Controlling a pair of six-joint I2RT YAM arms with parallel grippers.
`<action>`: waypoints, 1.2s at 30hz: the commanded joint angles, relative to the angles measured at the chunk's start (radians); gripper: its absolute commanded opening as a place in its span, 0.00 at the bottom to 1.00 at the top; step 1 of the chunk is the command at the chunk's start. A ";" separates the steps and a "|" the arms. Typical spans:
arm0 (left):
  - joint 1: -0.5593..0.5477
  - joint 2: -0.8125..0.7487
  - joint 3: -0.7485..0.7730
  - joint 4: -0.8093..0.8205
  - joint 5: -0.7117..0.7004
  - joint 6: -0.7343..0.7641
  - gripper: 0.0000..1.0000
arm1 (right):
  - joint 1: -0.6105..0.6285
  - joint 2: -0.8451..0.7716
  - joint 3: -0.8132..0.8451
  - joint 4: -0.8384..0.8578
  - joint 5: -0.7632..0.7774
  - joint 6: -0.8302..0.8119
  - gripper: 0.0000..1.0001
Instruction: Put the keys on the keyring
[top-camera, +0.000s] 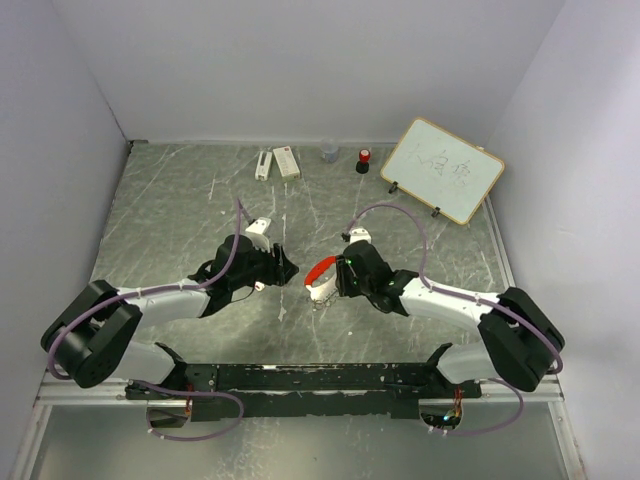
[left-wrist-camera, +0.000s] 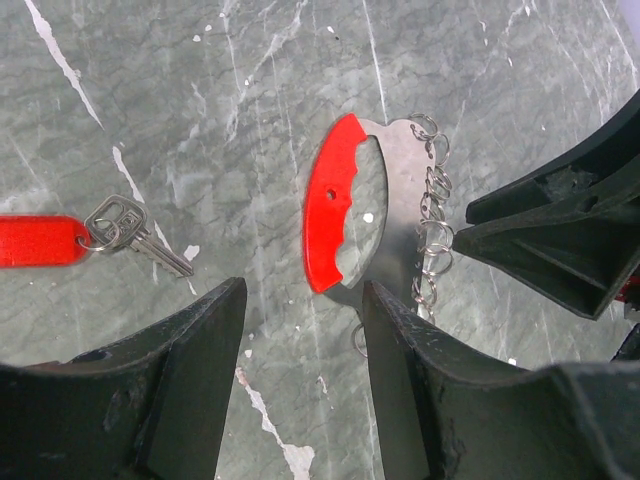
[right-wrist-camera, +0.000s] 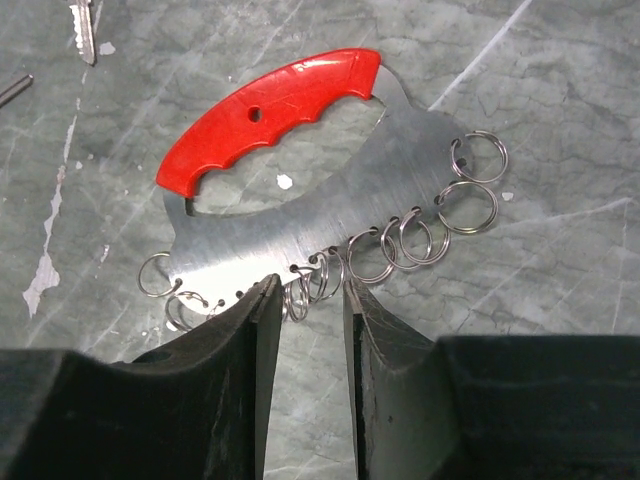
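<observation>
The keyring (right-wrist-camera: 300, 225) is a curved silver plate with a red grip (right-wrist-camera: 265, 115) and several split rings (right-wrist-camera: 470, 205) along its edge. It lies flat on the table between the two arms (top-camera: 322, 275). My right gripper (right-wrist-camera: 309, 295) is at the plate's ringed edge, its jaws narrow, with a few upright rings (right-wrist-camera: 318, 280) in the gap. My left gripper (left-wrist-camera: 305, 300) hovers open and empty near the red grip's end (left-wrist-camera: 335, 200). One of the keys (left-wrist-camera: 135, 232), silver with a red tag (left-wrist-camera: 40, 240), lies left of it. The same key's blade (right-wrist-camera: 83, 25) shows at the top left.
Along the back wall lie a tilted whiteboard (top-camera: 442, 168), two white pieces (top-camera: 286, 160), a small grey cup (top-camera: 329, 152) and a red-capped black cylinder (top-camera: 363, 160). Side walls enclose the marbled table (top-camera: 180, 210).
</observation>
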 joint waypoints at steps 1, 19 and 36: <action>-0.008 -0.025 -0.005 0.039 -0.027 -0.009 0.61 | -0.006 0.021 -0.017 0.039 -0.008 0.009 0.31; -0.008 -0.023 0.001 0.030 -0.039 -0.001 0.61 | -0.019 0.029 -0.043 0.066 -0.012 0.026 0.20; -0.008 -0.020 0.001 0.028 -0.049 0.005 0.61 | -0.023 0.047 -0.055 0.098 -0.054 0.036 0.18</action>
